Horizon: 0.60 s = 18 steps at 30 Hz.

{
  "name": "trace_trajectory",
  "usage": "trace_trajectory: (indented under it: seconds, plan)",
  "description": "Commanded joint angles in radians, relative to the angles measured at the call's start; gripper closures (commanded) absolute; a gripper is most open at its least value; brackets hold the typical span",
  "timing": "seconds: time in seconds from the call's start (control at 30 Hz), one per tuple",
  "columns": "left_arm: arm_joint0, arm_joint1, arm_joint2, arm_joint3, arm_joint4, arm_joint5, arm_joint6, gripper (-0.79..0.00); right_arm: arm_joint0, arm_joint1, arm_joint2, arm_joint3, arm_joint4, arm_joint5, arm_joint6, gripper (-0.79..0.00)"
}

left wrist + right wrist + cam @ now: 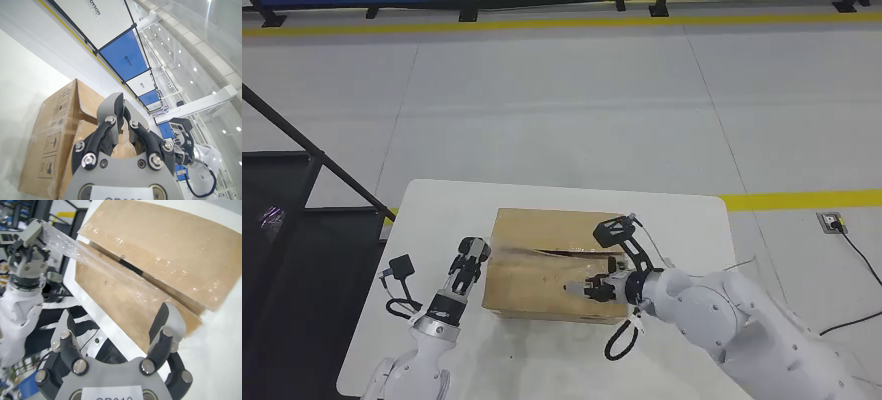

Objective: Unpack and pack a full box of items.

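A brown cardboard box (542, 250) lies in the middle of the white table (682, 230), its top flaps meeting at a seam that gapes slightly. Clear tape (62, 243) runs along that seam, and a peeled strip stretches off the box's left end. My left gripper (474, 247) sits at that end, shut on the strip; its fingers press together in the left wrist view (122, 98), with the box (56, 121) behind. My right gripper (115, 321) hovers open over the front flap of the box (160, 247), nothing between its fingers. In the top view, the right gripper (582, 290) is near the box's front edge.
A black wrist camera with a cable (400, 268) sticks out to the left of the left arm. A black metal frame (302, 200) stands off the table's left side. Bare table surface lies right of the box and along the front edge.
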Motion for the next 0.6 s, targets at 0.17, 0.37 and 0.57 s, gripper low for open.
trace_trajectory:
  seconds: [0.17,0.37,0.57]
  plan:
    - [-0.007,-0.001,0.006,0.006,0.0,-0.001,-0.005,0.0,-0.044,0.005,-0.006,-0.091,-0.181,0.227,0.098,-0.785]
    - [-0.007,-0.002,0.004,0.009,-0.006,-0.004,-0.008,0.0,-0.033,0.003,-0.008,-0.084,-0.177,0.231,0.128,-0.785]
    - [-0.006,-0.002,0.002,0.011,-0.011,-0.004,-0.015,0.0,-0.04,-0.004,-0.014,-0.069,-0.22,0.241,0.095,-0.785]
